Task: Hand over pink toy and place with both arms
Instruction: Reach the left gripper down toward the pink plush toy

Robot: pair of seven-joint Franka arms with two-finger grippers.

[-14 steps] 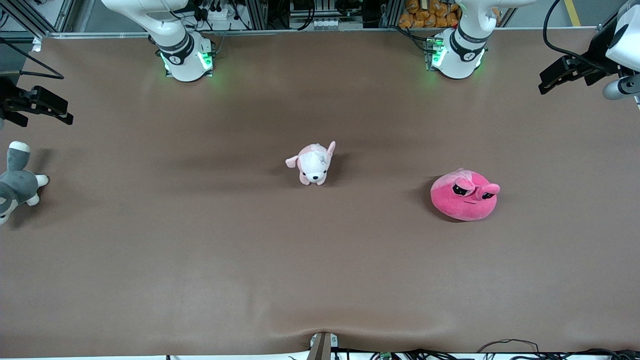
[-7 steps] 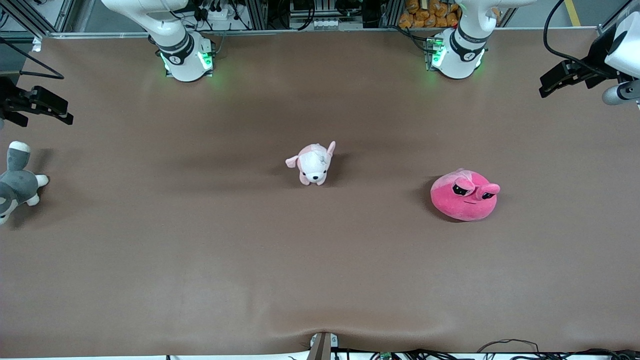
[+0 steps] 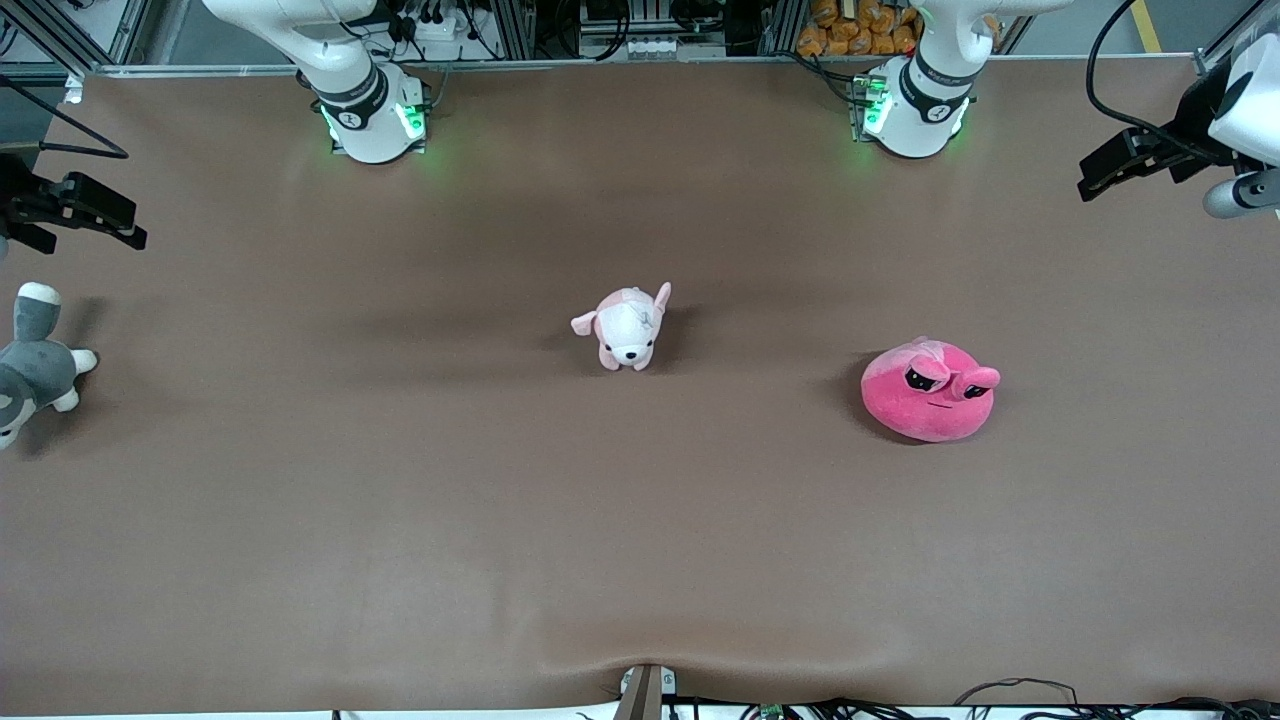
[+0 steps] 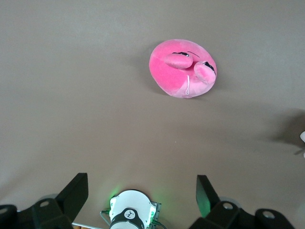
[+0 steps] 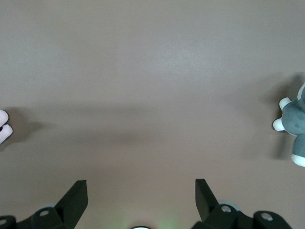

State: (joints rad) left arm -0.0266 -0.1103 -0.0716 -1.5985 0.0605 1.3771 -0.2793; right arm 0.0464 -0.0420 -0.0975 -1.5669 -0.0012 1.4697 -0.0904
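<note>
I can read no brand, label or writing on anything in my views.

Working across the front view from the right arm's end of the brown table (image 3: 400, 520): my right arm's black two-finger gripper (image 3: 110, 222) hangs over that edge of the table, and in the right wrist view its fingers (image 5: 76, 198) stand wide apart with nothing between them. Just nearer the front camera lies a grey-and-white plush animal (image 3: 30, 370), flat on the table, partly cut off by the frame edge.

Around the middle of the table sits a small pale pink-and-white puppy plush (image 3: 625, 328), its face toward the front camera.

Toward the left arm's end rests the pink toy (image 3: 930, 390), a large hot-pink round blob of plush with two bulging half-lidded black eyes and a thin mouth line. It sits flat on the table, untouched, slightly nearer the front camera than the puppy and well apart from it. The left wrist view shows it (image 4: 183, 68) from above.

My left arm's black two-finger gripper (image 3: 1100, 172) hangs over the table's edge at its own end, spread wide and holding nothing.
</note>
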